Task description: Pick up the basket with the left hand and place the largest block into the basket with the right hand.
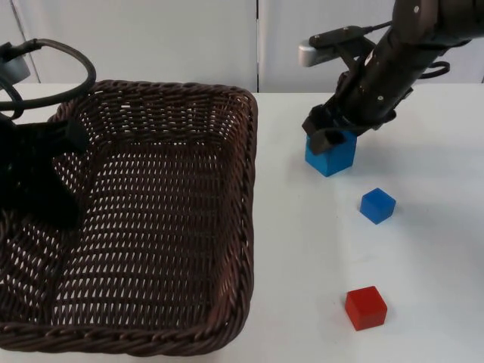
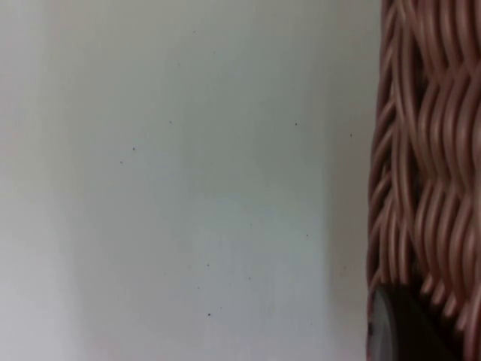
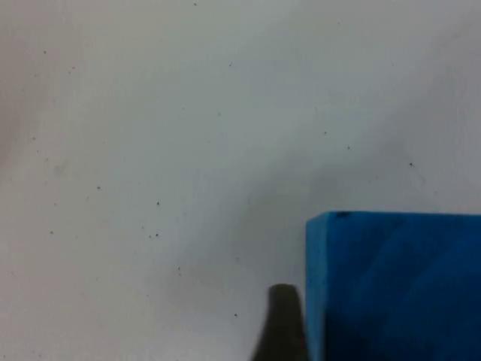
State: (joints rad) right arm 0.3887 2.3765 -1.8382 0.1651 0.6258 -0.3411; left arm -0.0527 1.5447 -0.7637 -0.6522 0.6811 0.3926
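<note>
A large dark brown wicker basket takes up the left half of the top view. My left gripper is at its left rim, shut on the weave. The left wrist view has the wicker wall right against a black fingertip. The largest block, bright blue, stands on the white table to the right of the basket. My right gripper is down over its top, closing on it. In the right wrist view a fingertip is at the blue block's side.
A smaller blue block lies in front of and to the right of the large one. A red block sits nearer the table's front edge. The grey partition wall closes the back.
</note>
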